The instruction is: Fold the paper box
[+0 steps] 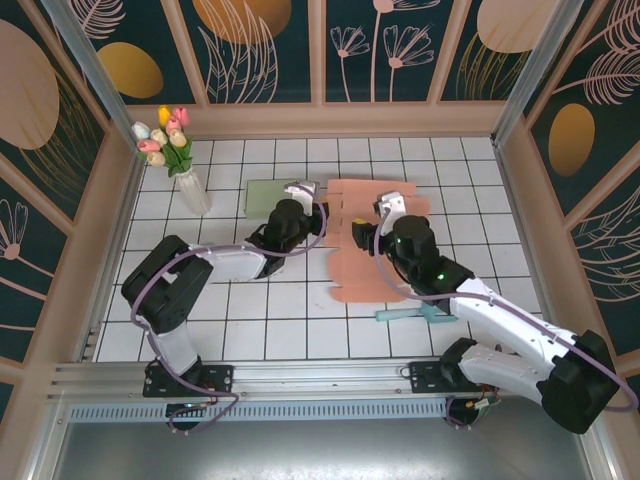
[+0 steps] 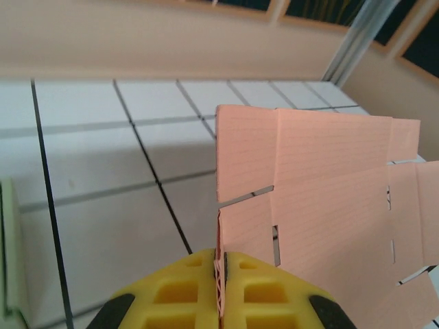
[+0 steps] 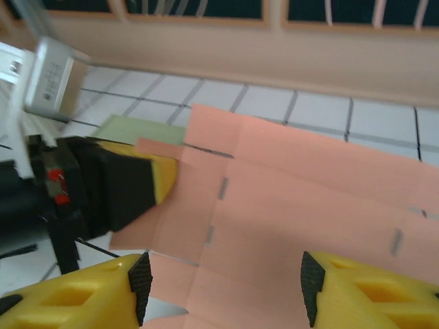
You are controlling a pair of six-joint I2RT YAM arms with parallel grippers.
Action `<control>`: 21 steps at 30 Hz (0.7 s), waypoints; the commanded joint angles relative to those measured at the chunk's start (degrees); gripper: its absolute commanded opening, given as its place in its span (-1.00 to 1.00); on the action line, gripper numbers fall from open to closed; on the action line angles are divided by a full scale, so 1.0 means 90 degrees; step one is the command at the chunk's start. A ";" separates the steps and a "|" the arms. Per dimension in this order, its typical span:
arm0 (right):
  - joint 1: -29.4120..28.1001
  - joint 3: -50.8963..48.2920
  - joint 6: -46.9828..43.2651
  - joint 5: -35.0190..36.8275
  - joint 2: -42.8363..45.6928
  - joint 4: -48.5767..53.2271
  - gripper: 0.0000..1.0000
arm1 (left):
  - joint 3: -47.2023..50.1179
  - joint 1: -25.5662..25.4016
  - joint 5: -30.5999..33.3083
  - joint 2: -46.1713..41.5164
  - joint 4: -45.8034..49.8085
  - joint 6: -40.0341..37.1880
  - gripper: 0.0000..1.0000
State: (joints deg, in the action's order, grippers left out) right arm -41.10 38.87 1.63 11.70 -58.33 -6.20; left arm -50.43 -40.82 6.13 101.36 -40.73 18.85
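1. Top view: the paper box [image 1: 372,245] is an unfolded pink sheet over the tiled tabletop [image 1: 270,320], right of centre, its left edge held up; the left hand [image 1: 312,200] meets its far-left edge, just right of a green sheet [image 1: 262,197]; the right hand [image 1: 380,215] hangs over the sheet's far half; a vase of tulips [image 1: 185,175] stands far left, well apart; a teal tool [image 1: 412,314] lies just near of the sheet; open tiles spread near and left, while the far wall stands close behind the box.

2. Left wrist view: the left hand [image 2: 221,271] is clamped on the very edge of the paper box [image 2: 322,192], which seems raised off the tiles here; the bite is shallow and a slot cut sits just above it, so a hard pull could tear the card or let it slip out.

3. Right wrist view: the right hand [image 3: 223,288] stands wide above the paper box [image 3: 309,205], holding nothing; the left hand [image 3: 137,185] grips the flap at left, near the green sheet [image 3: 140,130]; with nothing pressing the sheet down, I judge the whole piece may slide instead of creasing; the two hands are close, so a careless sweep could knock them together.
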 commanded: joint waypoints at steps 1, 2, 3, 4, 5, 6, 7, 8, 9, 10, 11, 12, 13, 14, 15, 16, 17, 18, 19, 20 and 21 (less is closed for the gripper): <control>0.0071 0.0459 -0.1707 -0.0753 0.0073 -0.0168 0.24 | 0.0399 -0.0004 -0.0199 -0.0309 -0.0618 -0.1422 -1.00; 0.0093 0.0571 -0.2200 -0.0877 0.0058 -0.0090 0.24 | 0.0527 -0.0005 -0.0297 -0.0315 -0.0712 -0.1538 -1.00; 0.0103 0.0728 -0.2735 -0.1031 0.0040 0.0068 0.25 | 0.0659 0.0000 -0.0400 -0.0544 -0.0802 -0.1643 -1.00; 0.0118 0.0910 -0.3255 -0.1171 0.0000 0.0273 0.26 | 0.0768 0.0004 -0.0472 -0.0641 -0.0848 -0.1749 -1.00; 0.0140 0.1101 -0.3680 -0.1258 -0.0057 0.0534 0.27 | 0.0855 -0.0005 -0.0495 -0.0719 -0.0871 -0.1811 -1.00; 0.0185 0.1364 -0.4065 -0.1481 -0.0156 0.0896 0.27 | 0.0935 0.0002 -0.0504 -0.0827 -0.0870 -0.1868 -1.00; 0.0273 0.1667 -0.4373 -0.1693 -0.0273 0.1358 0.28 | 0.1075 -0.0001 -0.0550 -0.0946 -0.0977 -0.1966 -1.00; 0.0358 0.1960 -0.4640 -0.1812 -0.0384 0.1825 0.28 | 0.1245 -0.0004 -0.0608 -0.1052 -0.1163 -0.2038 -1.00; 0.0436 0.2263 -0.4923 -0.1830 -0.0513 0.2314 0.27 | 0.1458 -0.0003 -0.0607 -0.1201 -0.1408 -0.2074 -1.00; 0.0501 0.2493 -0.5188 -0.1788 -0.0617 0.2693 0.26 | 0.1648 -0.0005 -0.0547 -0.1316 -0.1670 -0.2083 -1.00; 0.0578 0.2690 -0.5508 -0.1683 -0.0718 0.3101 0.26 | 0.1861 -0.0004 -0.0460 -0.1450 -0.1943 -0.2090 -1.00; 0.0643 0.2850 -0.5781 -0.1585 -0.0783 0.3450 0.25 | 0.2048 -0.0003 -0.0370 -0.1583 -0.2179 -0.2090 -1.00; 0.0724 0.2970 -0.5981 -0.1554 -0.0844 0.3749 0.25 | 0.2163 -0.0004 -0.0355 -0.1672 -0.2302 -0.2093 -1.00; 0.0824 0.3112 -0.6197 -0.1602 -0.0897 0.4137 0.26 | 0.2248 -0.0004 -0.0378 -0.1777 -0.2348 -0.2107 -1.00; 0.0904 0.3243 -0.6390 -0.1681 -0.0944 0.4502 0.26 | 0.2287 -0.0003 -0.0448 -0.1857 -0.2322 -0.2141 -1.00; 0.0971 0.3321 -0.6520 -0.1741 -0.0985 0.4751 0.26 | 0.2324 -0.0004 -0.0508 -0.1925 -0.2302 -0.2184 -1.00; 0.1039 0.3377 -0.6663 -0.1810 -0.0995 0.4978 0.26 | 0.2400 -0.0005 -0.0534 -0.2018 -0.2306 -0.2228 -1.00; 0.1049 0.3418 -0.6789 -0.1878 -0.0993 0.5159 0.25 | 0.2491 0.0000 -0.0535 -0.2104 -0.2359 -0.2271 -1.00; 0.1140 0.3439 -0.6869 -0.1922 -0.0991 0.5268 0.23 | 0.2576 0.0003 -0.0535 -0.2169 -0.2432 -0.2304 -1.00; 0.1309 0.3461 -0.6924 -0.1925 -0.1002 0.5361 0.21 | 0.2673 -0.0003 -0.0535 -0.2257 -0.2527 -0.2348 -1.00; 0.1385 0.3495 -0.6987 -0.1935 -0.1039 0.5458 0.18 | 0.2752 -0.0001 -0.0526 -0.2341 -0.2577 -0.2371 -1.00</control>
State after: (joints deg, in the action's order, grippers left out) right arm -30.83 68.01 -55.20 -3.60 -67.13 33.82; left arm -27.66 -40.82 1.98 82.74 -58.74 -0.12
